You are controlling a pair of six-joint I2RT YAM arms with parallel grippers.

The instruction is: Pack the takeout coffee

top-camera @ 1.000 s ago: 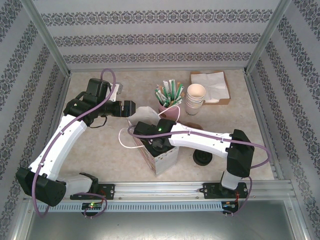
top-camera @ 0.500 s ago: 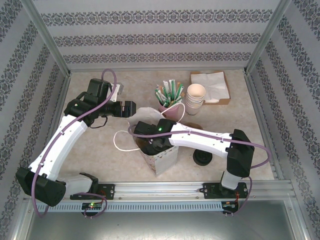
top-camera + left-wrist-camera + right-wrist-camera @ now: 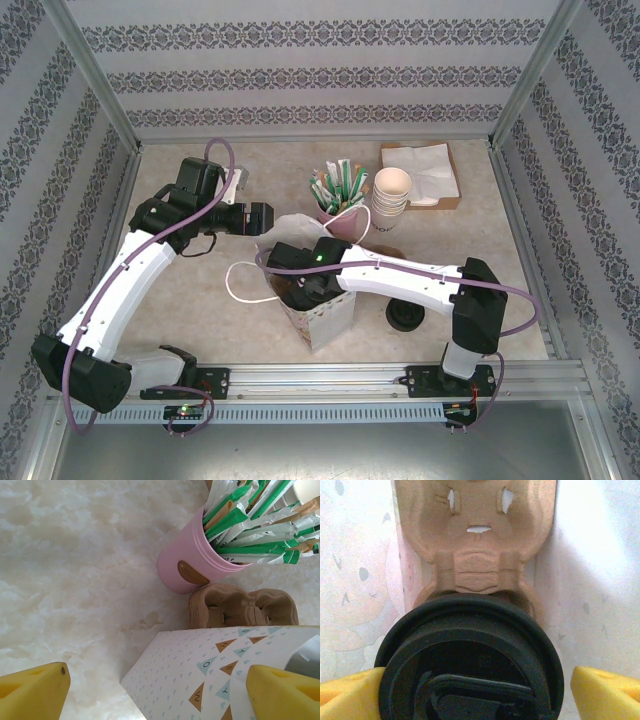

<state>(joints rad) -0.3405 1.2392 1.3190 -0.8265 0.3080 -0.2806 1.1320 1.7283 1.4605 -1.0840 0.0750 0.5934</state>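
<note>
The takeout coffee (image 3: 470,655), seen from above as a round black lid, sits in a brown cardboard cup carrier (image 3: 475,530) inside the patterned paper bag (image 3: 325,315). My right gripper (image 3: 477,692) reaches down into the bag (image 3: 600,580) and stands open around the lid, with a gap showing at the right fingertip (image 3: 605,690). In the top view the right gripper (image 3: 305,290) hides the cup. My left gripper (image 3: 262,217) is open at the bag's far edge. In the left wrist view the left gripper (image 3: 159,692) straddles the bag's top corner (image 3: 190,670).
A pink cup of sachets (image 3: 335,215) stands just behind the bag, beside a stack of lidless cream cups (image 3: 390,200) and a napkin box (image 3: 425,170). Loose black lids (image 3: 405,315) lie right of the bag. The bag's white handle loop (image 3: 240,285) hangs left.
My right gripper's jaws have spread apart around the lidded cup inside the bag. The white handle loop has swung left. The left arm has barely moved.
</note>
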